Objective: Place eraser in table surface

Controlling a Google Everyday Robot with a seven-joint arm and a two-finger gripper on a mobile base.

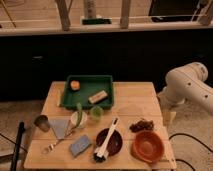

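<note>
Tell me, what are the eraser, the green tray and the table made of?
The eraser: tan matte block, probably rubber. The green tray: smooth, uniform colour, likely plastic. The table surface: pale planks with seams, apparently wood. The gripper is in view at the end of the white arm, right of the table.

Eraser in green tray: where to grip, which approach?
Probably pinch the eraser across its short width at mid-length, from above: it lies flat, angled, on the green tray floor; walls block side entry. The arm shows, at right; the gripper is in view too.
</note>
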